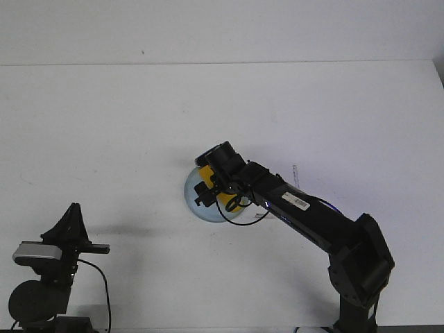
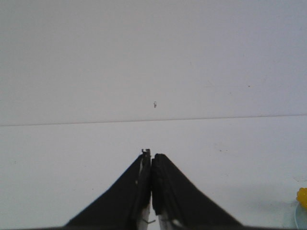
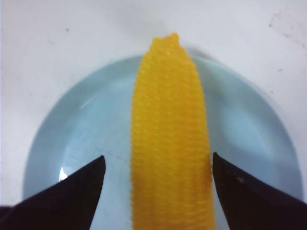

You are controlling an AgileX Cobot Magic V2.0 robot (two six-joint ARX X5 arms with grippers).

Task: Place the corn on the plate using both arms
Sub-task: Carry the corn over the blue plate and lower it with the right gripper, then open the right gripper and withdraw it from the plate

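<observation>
The right arm (image 1: 305, 211) has a small white sticker on it, but the writing is too small to read. This arm reaches out over the white table (image 1: 104, 125) to the plate (image 1: 194, 198), which sits near the middle of the table. From the front, the arm hides most of the plate, and only a bit of yellow corn (image 1: 204, 172) peeks out. The right wrist view shows much more: the corn (image 3: 170, 139) lies across the pale blue plate (image 3: 81, 124), and its tip pokes over the rim. The right gripper (image 3: 158, 172) is wide open, with one finger on each side of the corn, holding nothing. The left gripper (image 2: 151, 163) is closed tight on nothing, near the table's front left corner, well apart from the plate. Its camera sees only a yellow speck at the edge.
</observation>
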